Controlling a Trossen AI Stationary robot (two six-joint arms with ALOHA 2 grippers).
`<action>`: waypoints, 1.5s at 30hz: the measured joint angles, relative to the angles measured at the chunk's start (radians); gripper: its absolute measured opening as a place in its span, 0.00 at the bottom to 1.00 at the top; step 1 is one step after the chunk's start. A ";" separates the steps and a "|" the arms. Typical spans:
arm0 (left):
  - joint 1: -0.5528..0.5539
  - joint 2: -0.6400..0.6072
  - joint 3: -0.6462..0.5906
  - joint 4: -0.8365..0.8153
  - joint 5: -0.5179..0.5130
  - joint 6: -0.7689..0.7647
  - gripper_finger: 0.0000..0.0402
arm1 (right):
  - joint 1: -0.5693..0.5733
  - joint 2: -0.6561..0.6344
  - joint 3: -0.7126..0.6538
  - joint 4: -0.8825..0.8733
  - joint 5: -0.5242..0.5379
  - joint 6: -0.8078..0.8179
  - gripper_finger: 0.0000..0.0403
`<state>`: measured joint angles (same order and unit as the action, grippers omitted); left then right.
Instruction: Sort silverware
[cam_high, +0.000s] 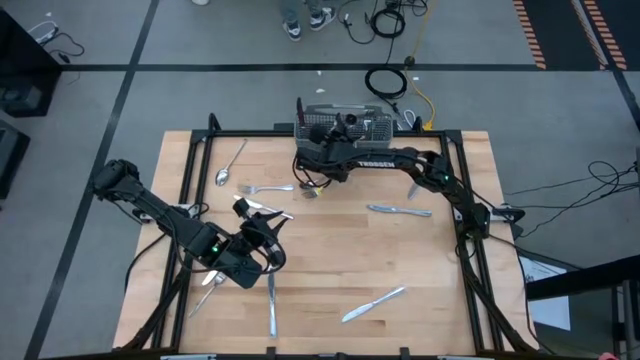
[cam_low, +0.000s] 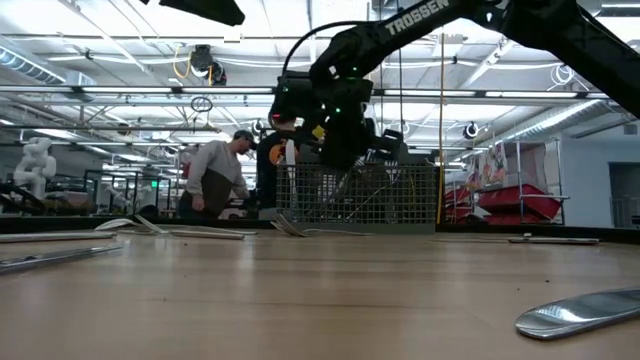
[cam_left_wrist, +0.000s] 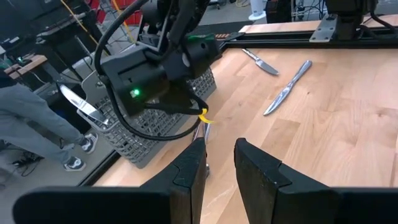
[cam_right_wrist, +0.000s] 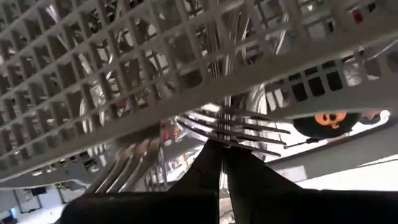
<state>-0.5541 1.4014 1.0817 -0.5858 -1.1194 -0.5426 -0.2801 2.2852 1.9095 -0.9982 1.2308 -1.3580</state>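
Though blurred, silverware (cam_right_wrist: 230, 37) inside basket (cam_right_wrist: 93, 93)

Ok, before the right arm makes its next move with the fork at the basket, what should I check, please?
1. Right hand shut on the fork: ok.
2. Fork lined up with an opening of the basket: cannot tell; the tines lie against its mesh wall.
3. Left hand open and empty: ok.
4. Left hand apart from the right arm: ok; it is over the table's left front part.
5. All silverware sorted: not ok; a knife, a spoon and other pieces lie on the table.
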 joint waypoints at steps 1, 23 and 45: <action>0.000 0.000 0.000 -0.001 -0.003 0.000 0.23 | 0.000 0.000 -0.004 0.009 -0.006 -0.007 0.00; 0.003 0.000 0.000 -0.008 -0.029 0.001 0.23 | 0.006 0.001 -0.010 0.251 -0.007 -0.027 0.50; 0.160 -0.103 0.000 0.108 0.158 -0.026 0.23 | -0.020 -0.195 0.407 -0.077 -0.047 0.432 0.62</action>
<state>-0.3942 1.2982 1.0813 -0.4777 -0.9611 -0.5685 -0.2999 2.0898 2.3163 -1.0750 1.1839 -0.9261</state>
